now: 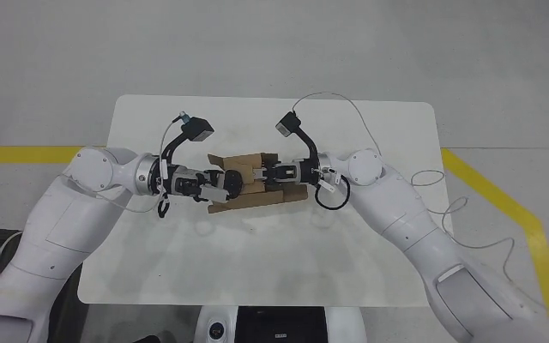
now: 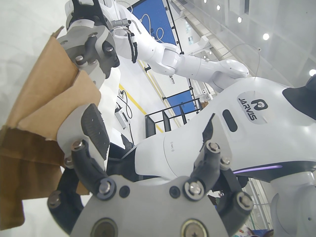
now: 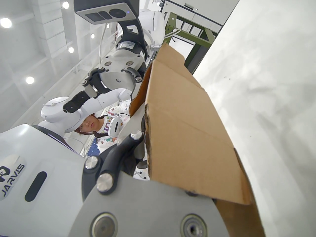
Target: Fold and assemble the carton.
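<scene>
Brown corrugated carton (image 1: pixel 249 182) lies at the centre of the top view on the white table (image 1: pixel 360 257). Its long axis runs left-right across the frame, with one arm at each end. It is not squared up yet: the panels lean and the flaps stick out.

At the carton's frame-left end sits the left gripper (image 2: pixel 151 117), fingers spread wide and holding nothing. Its ribbed black pad (image 2: pixel 95 127) is against or just beside a cardboard flap; contact cannot be told. The other finger (image 2: pixel 209 134) is well apart, in open air. In the left wrist view the carton takes up the left side of the frame, so the board lies outside one finger, not between the two.

At the frame-right end the right gripper (image 1: pixel 274 174) looks pinched on a panel edge. The left wrist view, upper left, shows board running into its jaws. In the right wrist view a panel runs from centre to lower right, over the gripper's base.

Material is matte single-wall board, with flat stiff panels, creased score lines and ragged torn edges at the corners. It is probably light, hinges at the scores and crushes under a hard squeeze.

Judgement: both arms are close, the right has the hold and the left is free. The next move likely needs the left gripper to shift sideways onto the flap while the right steadies the carton.
</scene>
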`<control>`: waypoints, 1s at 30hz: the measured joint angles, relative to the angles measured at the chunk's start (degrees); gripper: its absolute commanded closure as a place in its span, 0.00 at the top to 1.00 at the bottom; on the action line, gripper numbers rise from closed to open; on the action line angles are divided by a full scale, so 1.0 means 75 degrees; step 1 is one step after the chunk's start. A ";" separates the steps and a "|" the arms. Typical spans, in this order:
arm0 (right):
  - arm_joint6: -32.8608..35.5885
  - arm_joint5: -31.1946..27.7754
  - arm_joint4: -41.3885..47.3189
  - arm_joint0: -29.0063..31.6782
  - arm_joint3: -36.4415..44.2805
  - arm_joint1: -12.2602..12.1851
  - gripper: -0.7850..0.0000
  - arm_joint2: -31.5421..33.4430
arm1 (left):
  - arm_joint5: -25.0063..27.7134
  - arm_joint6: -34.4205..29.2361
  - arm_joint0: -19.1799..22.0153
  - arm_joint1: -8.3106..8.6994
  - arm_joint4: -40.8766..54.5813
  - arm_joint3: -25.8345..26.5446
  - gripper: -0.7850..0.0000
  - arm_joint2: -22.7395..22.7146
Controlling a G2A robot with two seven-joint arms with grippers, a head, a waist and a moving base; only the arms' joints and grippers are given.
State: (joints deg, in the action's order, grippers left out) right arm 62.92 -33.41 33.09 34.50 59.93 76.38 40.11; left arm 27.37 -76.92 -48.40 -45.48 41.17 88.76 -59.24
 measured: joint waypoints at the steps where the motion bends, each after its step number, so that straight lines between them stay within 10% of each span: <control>1: 0.0003 0.0000 0.0010 -0.0001 -0.0006 0.0022 0.00 -0.0005 | -0.0006 -0.0006 -0.0002 -0.0006 0.0000 -0.0012 1.00 -0.0013; 30: 0.0881 0.0594 -0.0127 0.0596 0.0546 -0.0162 0.00 0.0842 | -0.0034 -0.0015 0.0053 -0.0172 -0.0022 -0.0733 1.00 -0.0468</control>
State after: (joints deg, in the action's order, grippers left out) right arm 69.53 -28.96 32.13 38.97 64.02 75.17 46.43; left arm 27.11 -77.03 -48.00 -46.77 41.01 83.27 -62.75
